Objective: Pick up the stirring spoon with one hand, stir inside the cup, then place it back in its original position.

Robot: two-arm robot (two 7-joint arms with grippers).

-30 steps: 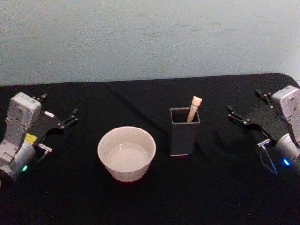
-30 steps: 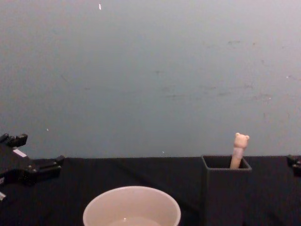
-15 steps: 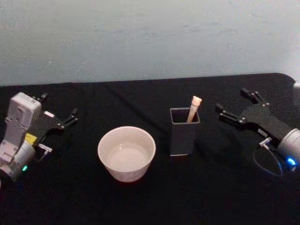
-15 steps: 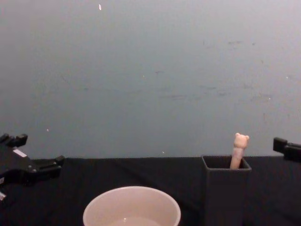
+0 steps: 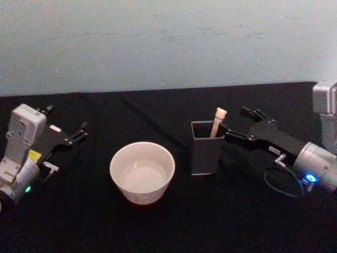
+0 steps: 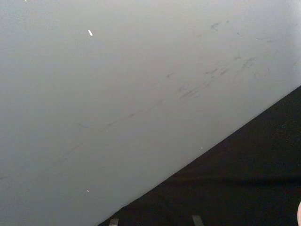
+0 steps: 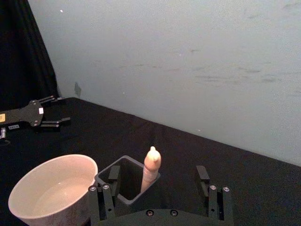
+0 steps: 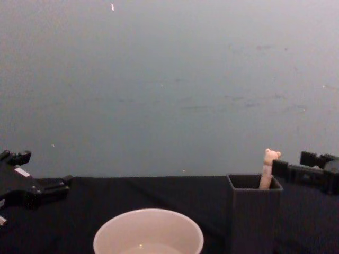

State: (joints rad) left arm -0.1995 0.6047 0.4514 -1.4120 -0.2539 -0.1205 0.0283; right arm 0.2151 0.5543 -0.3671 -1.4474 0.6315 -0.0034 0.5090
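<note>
the spoon [image 5: 216, 122] stands in the dark grey holder [image 5: 205, 155], near the middle of the black desk [image 5: 158, 232]; it leans toward the holder's back right corner; its little bear head [image 5: 220, 111] sticks up over the rim; its metal end is down inside, where i cannot see it; the cup [image 5: 117, 182] sits on the desk to the left of the holder, near it but not touching; it is round, wide and cream, and something clear and shiny lies at its bottom.

the right gripper [image 5: 236, 123] reaches in from the right side, low over the desk, and is just beside the top of the holder; its fingers [image 5: 231, 135] are spread wide apart and hold nothing; one finger tip is very close to the holder's right rim; in the chest view that tip sits at about the height of the bear head, right next to it; in the right wrist view the top of the spoon shows in the gap between the two fingers, a bit past their tips, and neither one squeezes it.

the left gripper [image 5: 67, 120] is at the left side of the desk, well apart from the cup; its fingers are spread apart too and hold nothing; a pale blue-grey wall [image 5: 168, 42] stands behind the desk.
</note>
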